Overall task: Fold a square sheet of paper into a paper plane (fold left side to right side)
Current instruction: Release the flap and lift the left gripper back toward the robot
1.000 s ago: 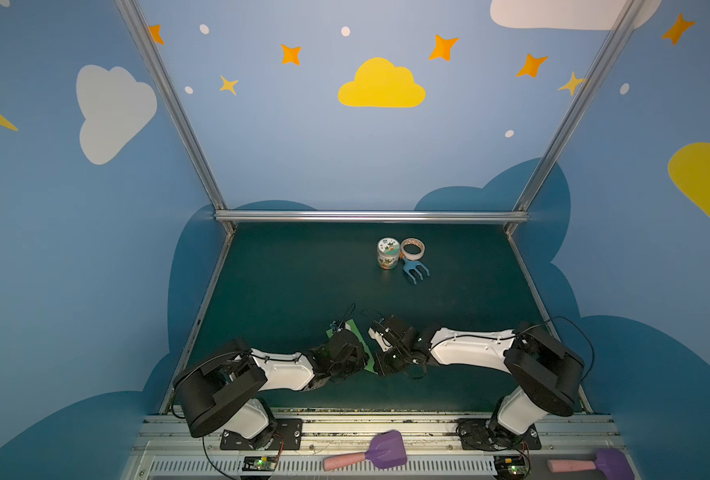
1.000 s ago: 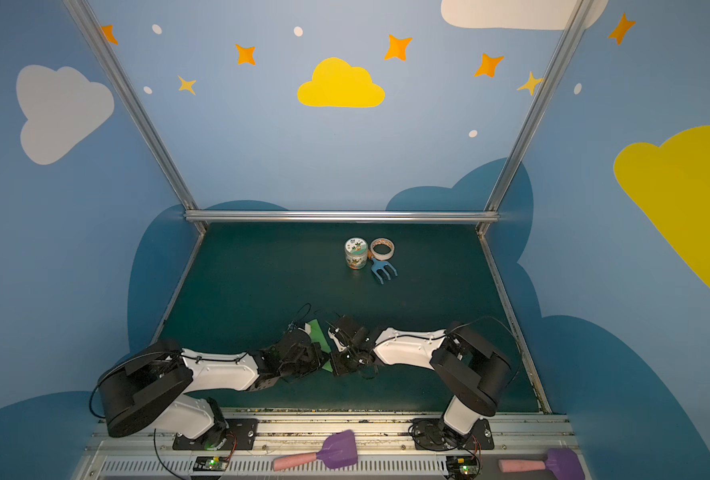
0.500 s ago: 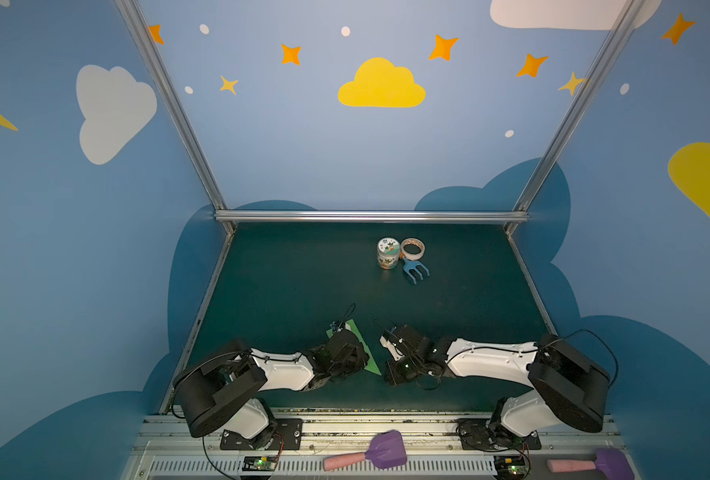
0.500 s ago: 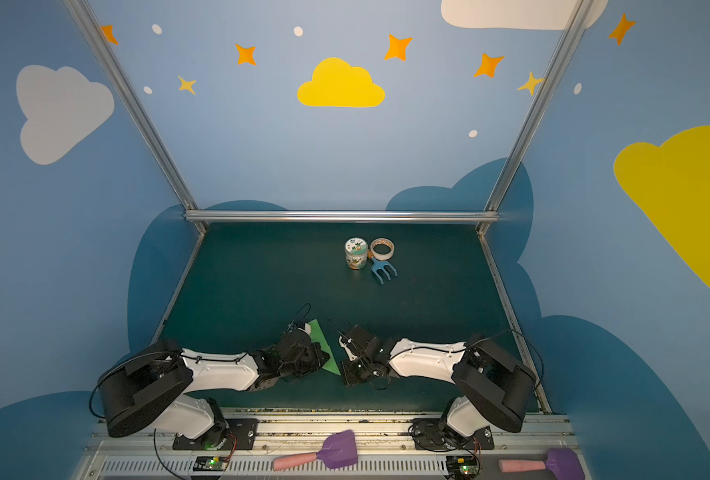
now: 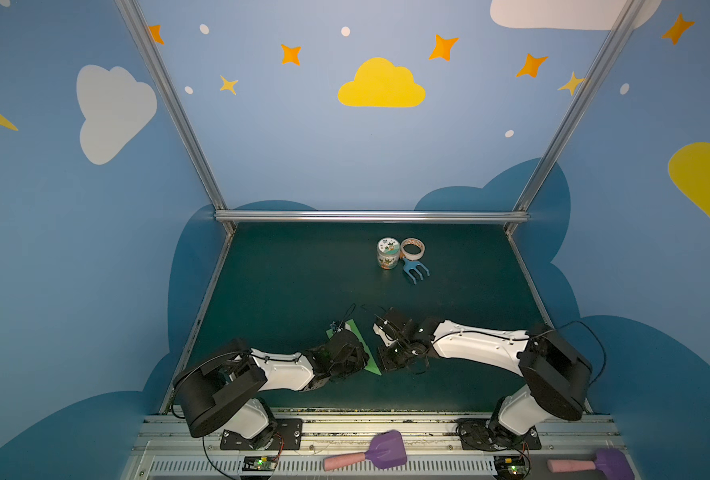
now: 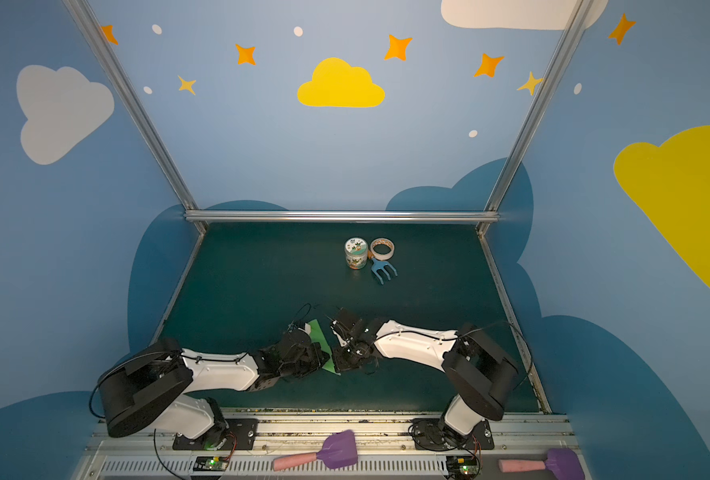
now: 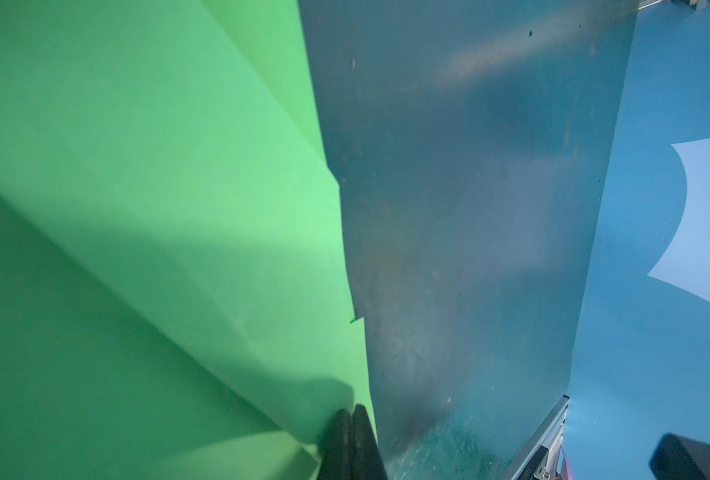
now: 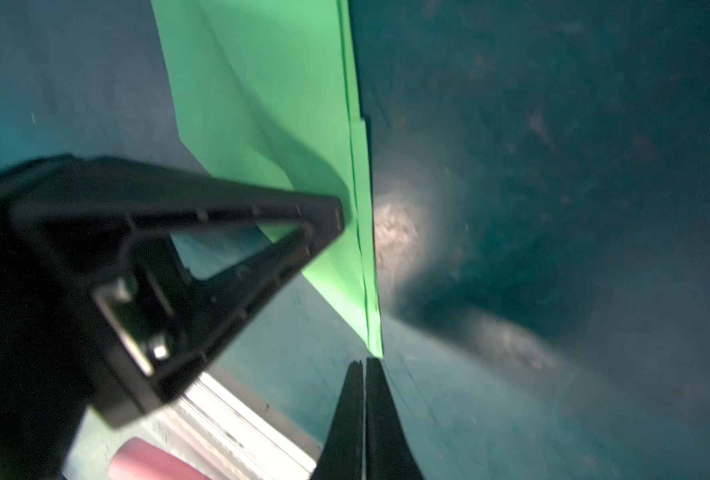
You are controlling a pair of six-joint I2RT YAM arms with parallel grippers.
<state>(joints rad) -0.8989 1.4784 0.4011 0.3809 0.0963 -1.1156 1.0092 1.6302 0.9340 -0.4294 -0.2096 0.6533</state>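
Observation:
The square sheet of paper point(image 5: 371, 360) is bright green and folded into a narrow pointed shape with layered flaps point(image 7: 158, 187). It lies flat on the dark green table, near the front, in both top views point(image 6: 319, 332). My left gripper point(image 7: 351, 415) is shut, and its tips press down on the paper close to its long edge. My right gripper point(image 8: 363, 363) is also shut and holds nothing. Its tips sit on the table right at the paper's pointed end point(image 8: 375, 345). The left gripper's black finger point(image 8: 228, 232) shows in the right wrist view, resting on the paper.
At the back of the table point(image 5: 303, 282) stand a small printed jar point(image 5: 388, 253), a tape roll point(image 5: 412, 248) and a blue toy fork point(image 5: 415, 272). Two purple shovels with pink handles point(image 5: 370, 455) point(image 5: 594, 463) lie on the front rail. Metal frame posts edge the table.
The right gripper came off the paper, drew back to the right, then returned to the paper's near tip. More of the green paper shows now. The left arm has stayed put.

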